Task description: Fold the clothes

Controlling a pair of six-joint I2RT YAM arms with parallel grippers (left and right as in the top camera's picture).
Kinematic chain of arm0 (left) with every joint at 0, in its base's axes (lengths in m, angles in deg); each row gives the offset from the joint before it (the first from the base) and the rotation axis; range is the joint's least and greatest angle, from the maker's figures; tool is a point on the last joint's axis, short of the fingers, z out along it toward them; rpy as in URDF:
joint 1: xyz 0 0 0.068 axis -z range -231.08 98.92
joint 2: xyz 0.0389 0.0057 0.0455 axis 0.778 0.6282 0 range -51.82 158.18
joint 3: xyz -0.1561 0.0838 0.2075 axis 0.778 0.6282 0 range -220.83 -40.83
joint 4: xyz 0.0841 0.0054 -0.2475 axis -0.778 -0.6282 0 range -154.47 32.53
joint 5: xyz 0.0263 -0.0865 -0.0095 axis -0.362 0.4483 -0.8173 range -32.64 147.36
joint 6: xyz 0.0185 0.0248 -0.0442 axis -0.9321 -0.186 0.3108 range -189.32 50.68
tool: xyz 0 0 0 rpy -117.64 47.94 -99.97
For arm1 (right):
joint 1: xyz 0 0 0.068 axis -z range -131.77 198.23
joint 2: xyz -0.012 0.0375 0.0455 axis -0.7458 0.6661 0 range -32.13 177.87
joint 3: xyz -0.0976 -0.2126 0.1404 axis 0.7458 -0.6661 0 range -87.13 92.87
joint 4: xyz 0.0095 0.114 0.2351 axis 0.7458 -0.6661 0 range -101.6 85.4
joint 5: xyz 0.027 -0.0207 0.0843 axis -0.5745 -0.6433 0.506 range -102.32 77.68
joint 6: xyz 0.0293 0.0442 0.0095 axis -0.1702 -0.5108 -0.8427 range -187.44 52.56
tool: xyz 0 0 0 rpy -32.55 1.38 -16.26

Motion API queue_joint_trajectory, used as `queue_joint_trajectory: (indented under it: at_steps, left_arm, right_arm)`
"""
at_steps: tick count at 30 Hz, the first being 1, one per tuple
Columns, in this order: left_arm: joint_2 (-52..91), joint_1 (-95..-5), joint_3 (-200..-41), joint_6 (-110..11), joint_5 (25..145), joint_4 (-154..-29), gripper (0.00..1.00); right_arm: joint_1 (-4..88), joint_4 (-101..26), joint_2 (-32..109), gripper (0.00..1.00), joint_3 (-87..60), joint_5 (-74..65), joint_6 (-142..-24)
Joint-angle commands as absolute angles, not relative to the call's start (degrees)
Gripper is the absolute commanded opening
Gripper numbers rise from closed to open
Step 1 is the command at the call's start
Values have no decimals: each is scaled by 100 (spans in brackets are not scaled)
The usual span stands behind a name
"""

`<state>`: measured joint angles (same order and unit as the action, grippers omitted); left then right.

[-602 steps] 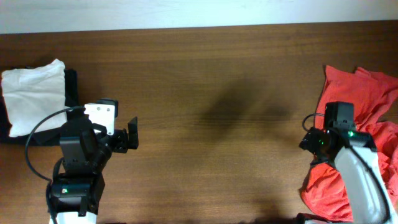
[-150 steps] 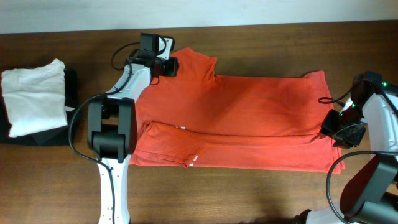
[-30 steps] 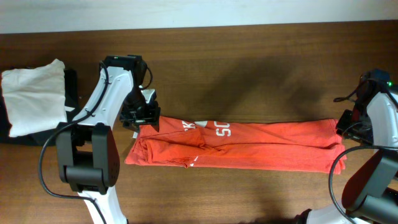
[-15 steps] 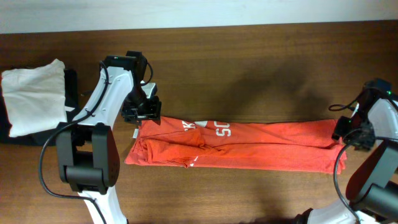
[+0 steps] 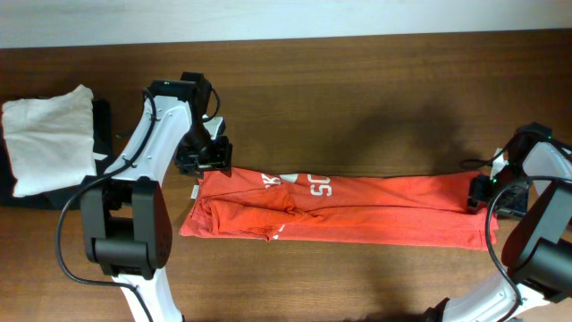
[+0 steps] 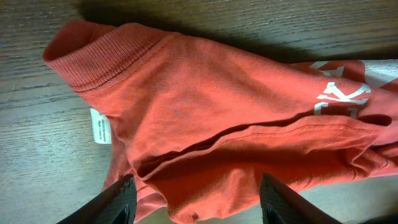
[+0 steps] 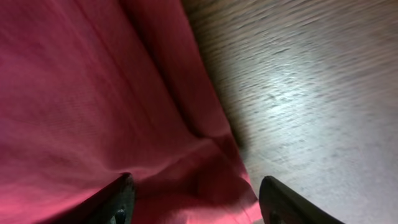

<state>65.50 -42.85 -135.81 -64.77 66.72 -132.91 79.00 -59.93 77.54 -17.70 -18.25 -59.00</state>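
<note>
The clothes, a red-orange T-shirt, lie folded into a long flat strip across the table, with white lettering showing near the left end. My left gripper hovers over the upper left corner at the collar. In the left wrist view it is open, and the ribbed collar and shirt lie flat below it. My right gripper sits over the strip's right end. There too the jaws stand wide apart above the cloth, holding nothing.
A white folded garment rests on a black one at the far left. A white care label sticks out by the collar. Bare wooden table lies behind the shirt and in front of it.
My right gripper has narrowed and slid down and left onto the shirt's right end. My left gripper came down over the collar corner. The shirt has gone from a crumpled heap at the right to a flat strip across the table.
</note>
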Motion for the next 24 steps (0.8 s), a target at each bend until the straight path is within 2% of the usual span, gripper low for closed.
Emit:
queue_joint_trajectory:
  at_steps: [1,10,17,21,24]
  left_arm:
    - [6533,-4298,-13520,-6376,6648,-13258,63]
    - [6537,-4298,-12517,-6206,6609,-12316,63]
    - [6537,-4316,-11675,-6193,6607,-11077,54]
    - [6539,-4497,-11614,-5565,6587,-10563,50]
    - [6539,-4624,-11614,-5301,6589,-10205,50]
  right_arm:
    - [7906,-5940,7802,65,-1803,-1852,-5847]
    - [7906,-5809,7802,63,-1893,-1572,-5869]
    - [7902,-5569,7804,41,-1967,-1530,-6085]
    - [7900,-5394,7804,23,-1969,-1528,-6088]
    - [7895,-5241,7804,19,-1969,-1452,-6236]
